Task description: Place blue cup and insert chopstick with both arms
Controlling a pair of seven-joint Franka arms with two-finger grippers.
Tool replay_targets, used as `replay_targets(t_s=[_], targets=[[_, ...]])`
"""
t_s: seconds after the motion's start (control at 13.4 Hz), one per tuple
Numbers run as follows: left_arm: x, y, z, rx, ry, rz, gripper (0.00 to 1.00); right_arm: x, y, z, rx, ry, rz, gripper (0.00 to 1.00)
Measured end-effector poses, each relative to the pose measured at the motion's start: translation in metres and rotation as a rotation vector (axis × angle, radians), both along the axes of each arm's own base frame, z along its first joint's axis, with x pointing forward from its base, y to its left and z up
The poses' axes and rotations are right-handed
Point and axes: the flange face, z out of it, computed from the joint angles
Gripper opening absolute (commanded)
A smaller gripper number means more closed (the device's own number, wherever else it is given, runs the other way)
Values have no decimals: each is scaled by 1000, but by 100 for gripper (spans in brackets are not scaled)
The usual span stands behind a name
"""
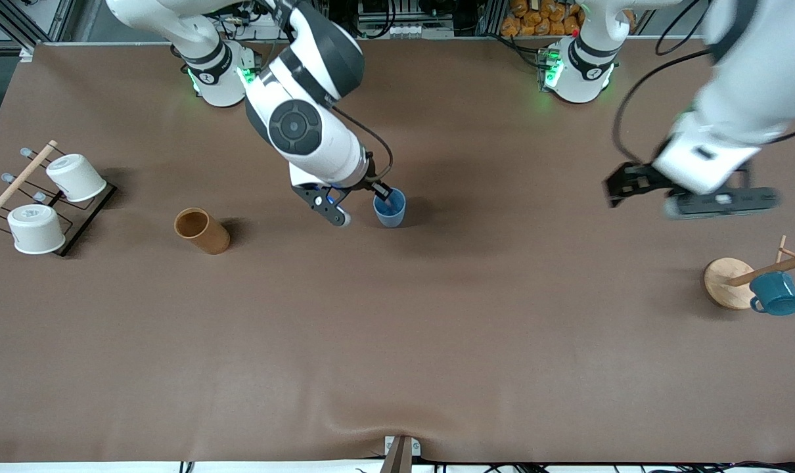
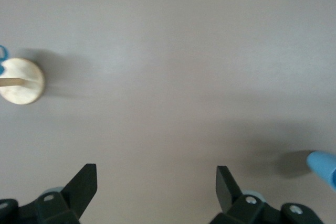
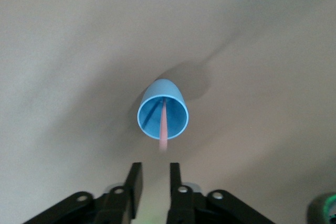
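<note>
We see a brown cup (image 1: 202, 230) standing toward the right arm's end of the worktop (image 1: 397, 341), well apart from the upright blue cup (image 1: 389, 207). The chopstick (image 3: 164, 125) stands inside the blue cup, the right gripper (image 3: 155, 181) just above, fingers slightly parted and released. The left gripper (image 2: 156, 184) hangs spread wide, grasping nothing.

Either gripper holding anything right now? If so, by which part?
Nothing held. Right gripper is open just above the chopstick, which stands in the blue cup. Left gripper is open and empty.

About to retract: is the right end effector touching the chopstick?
Apart. The right wrist view shows the right end effector slightly open, with a gap before the chopstick in the blue cup.
</note>
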Motion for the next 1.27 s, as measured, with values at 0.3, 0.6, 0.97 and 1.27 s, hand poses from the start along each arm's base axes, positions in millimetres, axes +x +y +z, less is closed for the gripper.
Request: replay_targets(t_s=[0.3,0.6,0.97,1.27], targets=[[-11,56,15,11,44,-16,100,32,-39,23,0,-5,-63,100],[-30,58,31,15,44,-26,100,71,-125,85,-10,40,-90,100],[-45,63,34,18,45,-19,100,96,-232,122,31,-20,75,100],[-45,62,31,19,51,-22,100,103,-315,144,7,-101,311,100]])
